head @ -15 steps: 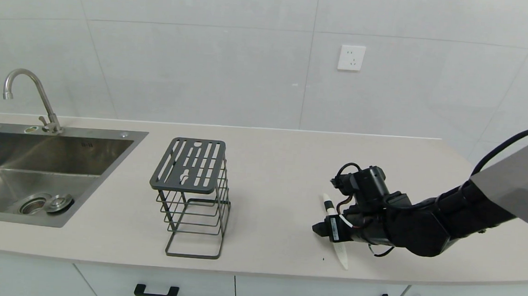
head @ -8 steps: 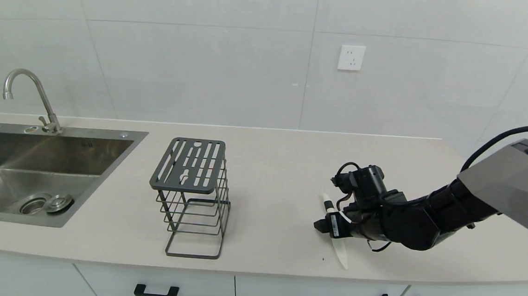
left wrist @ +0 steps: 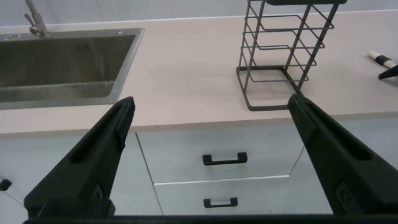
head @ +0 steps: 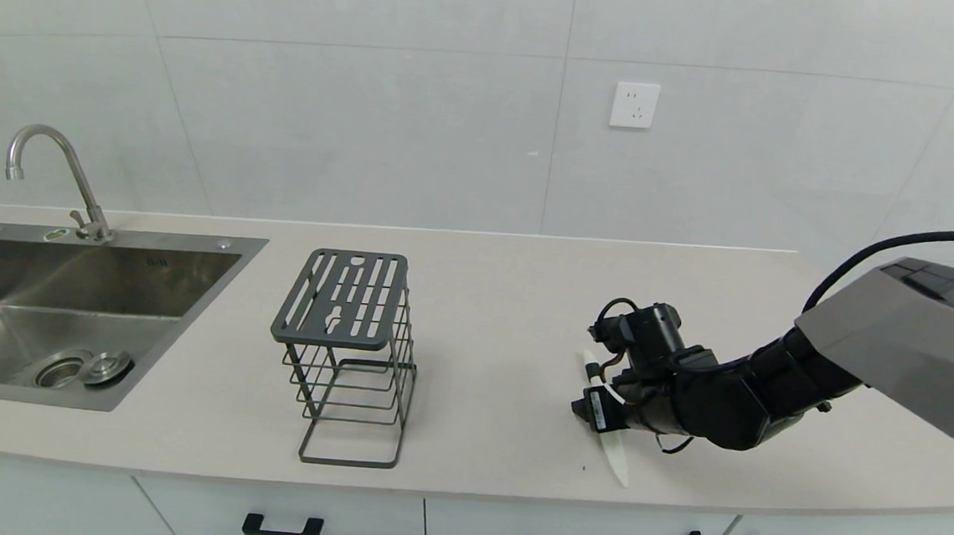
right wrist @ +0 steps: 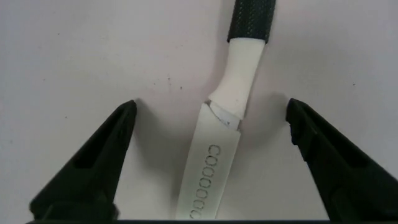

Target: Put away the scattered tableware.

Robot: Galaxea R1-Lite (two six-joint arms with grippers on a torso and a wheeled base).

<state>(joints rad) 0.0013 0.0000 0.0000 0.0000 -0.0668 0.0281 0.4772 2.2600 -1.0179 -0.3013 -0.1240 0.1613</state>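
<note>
Well, the knife lies flat on the counter, near the front edge. Its white blade points to the front and its white handle with a black band points to the wall. It is well apart from the wire rack, which stands between the knife and the sink.

The right gripper sits low over the knife. Its jaws are open, one on each side, right about where the blade meets the handle. I cannot see them touching the knife yet. I think it is lined up this way so it can close on the thick part, which is easier to hold than the thin blade.

The rack has long slots in its top plate. That looks like the place for the knife to go, blade down, so I think the grab comes first and the carry after. The knife is flat on the counter, so the jaws may slip or push it along when they close.

The left gripper is held up higher than the counter top. Its jaws are wide open and hold nothing, out of the way of the other arm
</note>
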